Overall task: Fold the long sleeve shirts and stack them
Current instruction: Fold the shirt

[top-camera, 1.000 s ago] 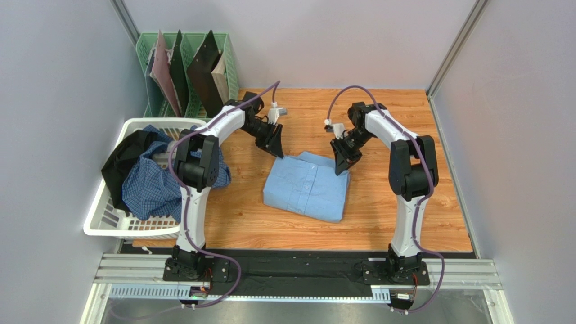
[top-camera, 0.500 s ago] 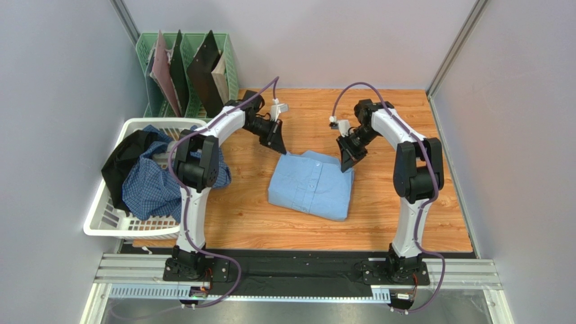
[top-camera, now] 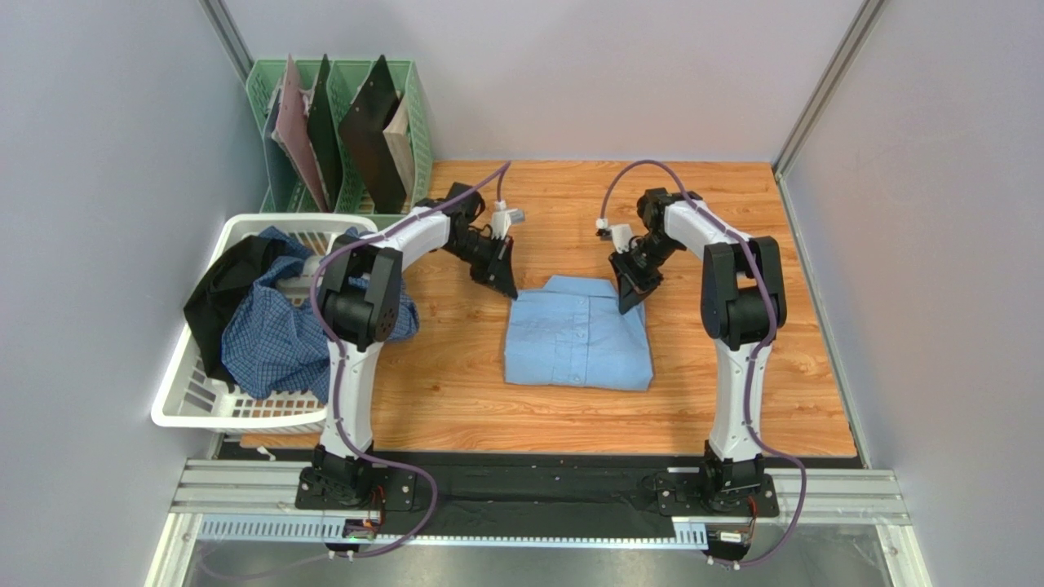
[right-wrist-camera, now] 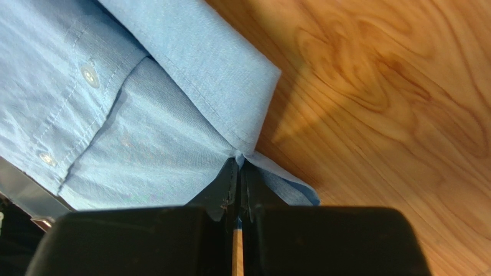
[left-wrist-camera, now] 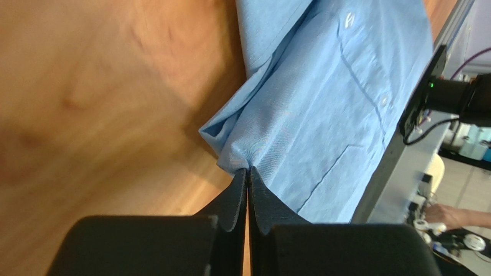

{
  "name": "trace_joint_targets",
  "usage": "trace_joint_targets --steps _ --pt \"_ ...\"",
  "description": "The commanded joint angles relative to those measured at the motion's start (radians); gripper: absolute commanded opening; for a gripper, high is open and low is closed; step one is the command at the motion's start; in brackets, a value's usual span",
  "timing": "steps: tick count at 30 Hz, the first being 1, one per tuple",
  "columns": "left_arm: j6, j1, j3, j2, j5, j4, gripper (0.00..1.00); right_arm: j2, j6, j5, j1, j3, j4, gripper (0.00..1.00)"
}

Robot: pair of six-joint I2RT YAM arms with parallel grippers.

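The light blue shirt (top-camera: 576,343) is lying folded on the counter (top-camera: 782,404), running nearward from the left tool (top-camera: 506,289) and right tool (top-camera: 630,301), each pinching fully closed on one far corner.

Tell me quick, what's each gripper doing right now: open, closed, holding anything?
Left gripper: closed, pinching a far corner of the folded light blue shirt.
Right gripper: closed, pinching the shirt's other far corner.
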Motion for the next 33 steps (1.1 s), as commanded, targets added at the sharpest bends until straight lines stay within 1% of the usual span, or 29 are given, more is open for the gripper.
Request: trace_joint_targets --steps 1,4,6,7,9,10,11,12,14,15,16,18,19,20,22,24,26,33 --pt "0.039 0.009 -0.161 -0.15 -0.007 -0.047 0.0 -0.025 -0.035 0.024 0.075 -0.078 0.109 0.01" --pt "0.074 0.009 -0.275 -0.219 -0.01 -0.054 0.0 -0.08 -0.043 -0.006 0.115 -0.199 0.132 0.01" --pt "0.108 0.013 -0.32 -0.268 -0.008 -0.054 0.0 -0.134 -0.043 -0.023 0.133 -0.273 0.136 0.01" --pt "0.122 0.016 -0.349 -0.285 -0.01 -0.056 0.0 -0.148 -0.041 -0.028 0.138 -0.284 0.124 0.05" --pt "0.194 0.026 -0.363 -0.331 0.002 -0.057 0.14 -0.186 -0.035 -0.057 0.132 -0.279 0.08 0.12" --pt "0.226 0.03 -0.351 -0.345 0.033 -0.07 0.22 -0.201 -0.032 -0.075 0.127 -0.261 0.033 0.18" --pt "0.263 0.032 -0.341 -0.359 0.041 -0.073 0.33 -0.226 -0.029 -0.115 0.112 -0.25 0.011 0.22" --pt "0.333 0.032 -0.322 -0.386 0.057 -0.074 0.39 -0.24 -0.017 -0.138 0.104 -0.235 -0.008 0.29" --pt "0.401 0.016 -0.305 -0.402 0.074 -0.071 0.49 -0.25 0.017 -0.206 0.08 -0.169 -0.032 0.34" --pt "0.488 0.007 -0.28 -0.402 0.079 -0.077 0.5 -0.243 0.04 -0.232 0.075 -0.141 -0.032 0.36" --pt "0.527 -0.019 -0.269 -0.4 0.07 -0.085 0.5 -0.235 0.087 -0.29 0.069 -0.094 -0.02 0.36" --pt "0.606 -0.052 -0.245 -0.388 0.062 -0.088 0.51 -0.197 0.156 -0.348 0.067 -0.052 0.006 0.34" --pt "0.669 -0.089 -0.237 -0.379 0.042 -0.085 0.51 -0.177 0.234 -0.397 0.07 -0.037 0.043 0.34" --pt "0.692 -0.106 -0.228 -0.371 0.029 -0.08 0.51 -0.159 0.271 -0.414 0.075 -0.013 0.066 0.32" --pt "0.738 -0.154 -0.199 -0.331 -0.011 -0.08 0.51 -0.101 0.343 -0.45 0.083 0.015 0.1 0.26" --pt "0.765 -0.175 -0.165 -0.296 -0.033 -0.096 0.51 -0.071 0.385 -0.462 0.095 0.031 0.123 0.2" --pt "0.779 -0.206 -0.156 -0.281 -0.062 -0.093 0.51 -0.042 0.446 -0.47 0.109 0.028 0.179 0.18" --pt "0.825 -0.287 -0.13 -0.209 -0.143 -0.091 0.51 0.047 0.456 -0.433 0.161 0.024 0.196 0.13"
